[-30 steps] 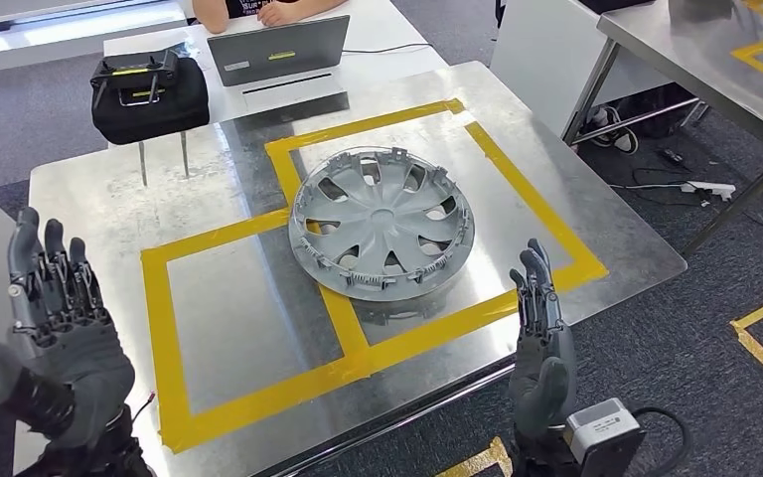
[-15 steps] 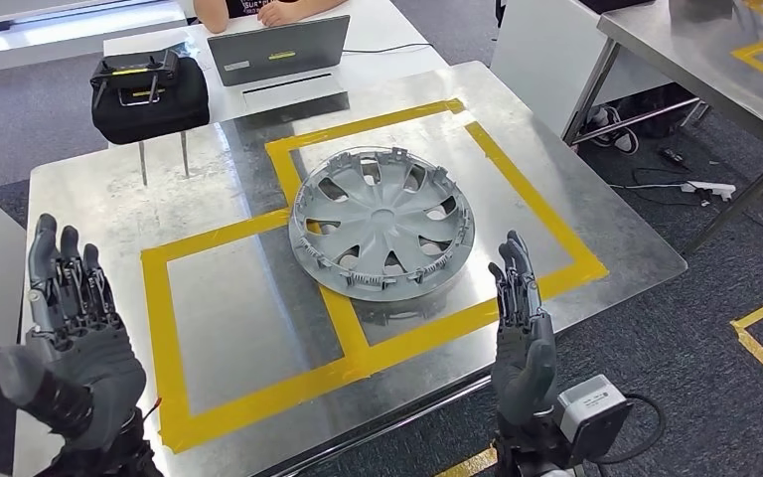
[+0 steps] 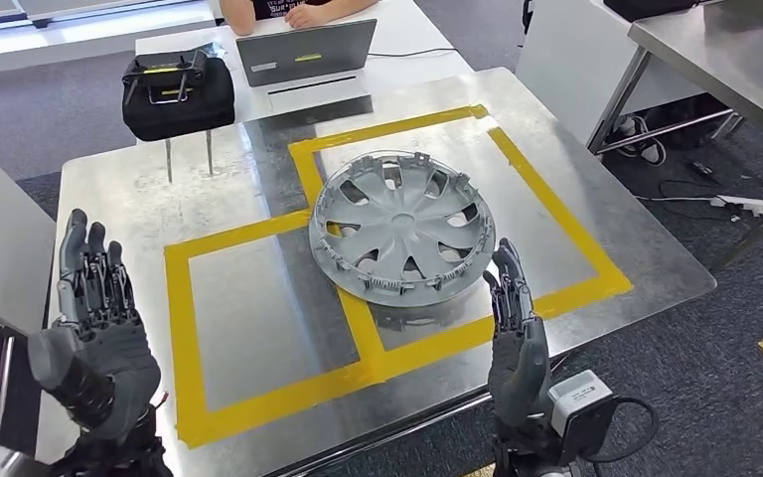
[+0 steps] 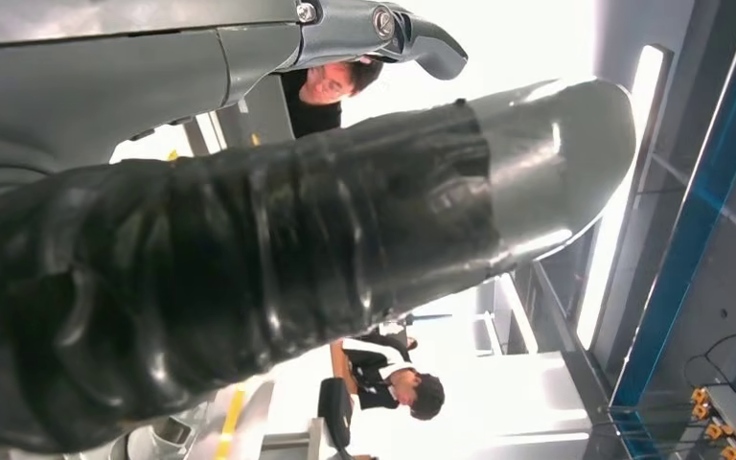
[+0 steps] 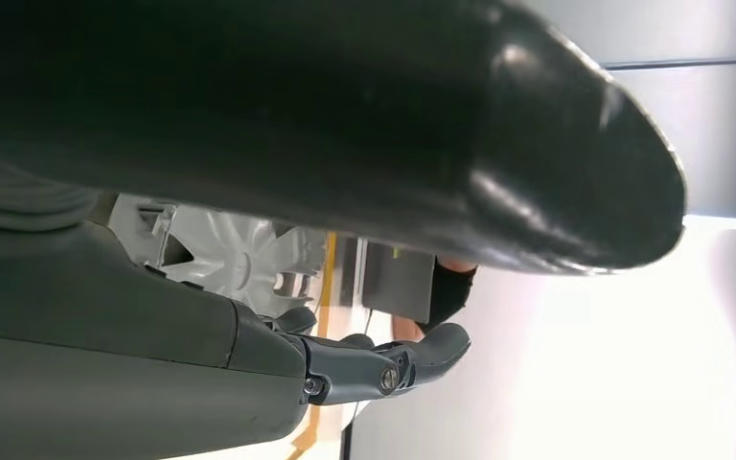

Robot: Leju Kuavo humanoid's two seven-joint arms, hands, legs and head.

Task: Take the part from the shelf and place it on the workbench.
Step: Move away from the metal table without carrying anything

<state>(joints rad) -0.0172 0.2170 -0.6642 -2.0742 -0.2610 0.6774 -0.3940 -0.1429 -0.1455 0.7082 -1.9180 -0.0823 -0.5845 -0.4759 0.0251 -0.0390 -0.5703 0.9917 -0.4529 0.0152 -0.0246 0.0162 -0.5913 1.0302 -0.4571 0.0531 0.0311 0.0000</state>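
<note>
Silver-grey, the part (image 3: 402, 236) lies flat on the counter (image 3: 119, 209) across the far yellow-taped square (image 3: 546, 214), seemingly its marked spot. Left hand (image 3: 94, 333) and right hand (image 3: 515, 338) hover near, fingers spread, holding nothing.

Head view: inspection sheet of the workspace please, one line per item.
Surface: metal workbench with yellow tape rectangles.
Job's things: grey wheel cover lying on the bench across the tape.
Clutter: black bag, laptop on the white table behind.
Hands: left hand and right hand raised, open, holding nothing.
Cables: power strip and cords on the floor.
Surroundings: person seated at the laptop; second steel table.
</note>
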